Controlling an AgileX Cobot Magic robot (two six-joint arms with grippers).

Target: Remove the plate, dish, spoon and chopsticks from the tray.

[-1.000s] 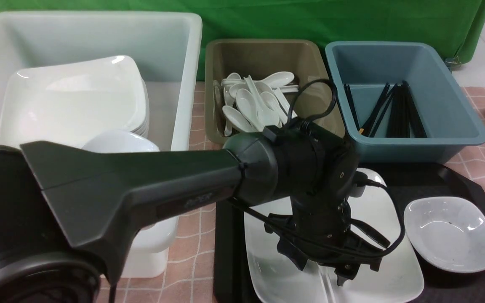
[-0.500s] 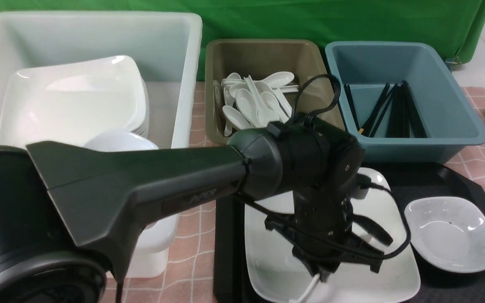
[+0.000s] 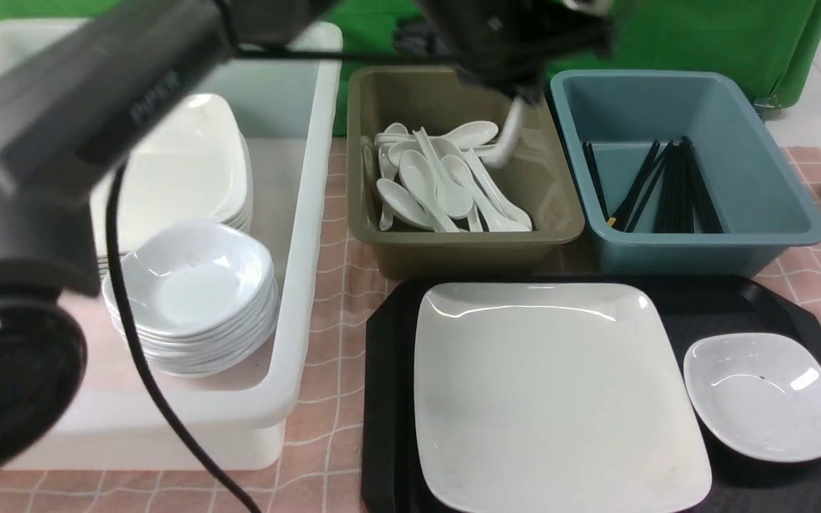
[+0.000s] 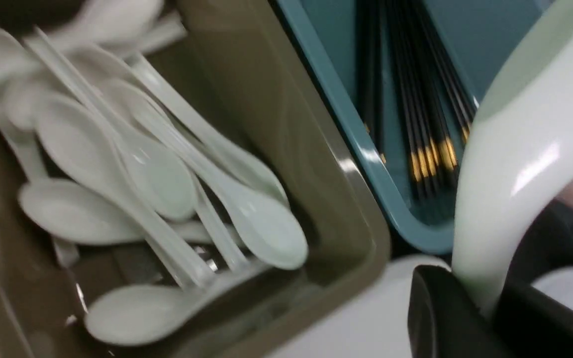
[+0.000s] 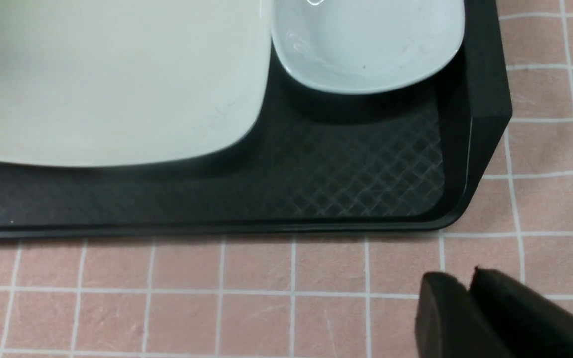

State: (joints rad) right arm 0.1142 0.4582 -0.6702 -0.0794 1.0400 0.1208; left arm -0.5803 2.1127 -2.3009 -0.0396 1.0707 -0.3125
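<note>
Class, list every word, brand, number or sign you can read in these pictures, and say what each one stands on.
"PiPER": pale lettering on the dark casing of the left arm, a little blurred.
Nothing else can be read. The plate, the dish, the tray, the olive bin and the blue bin carry no lettering.
</note>
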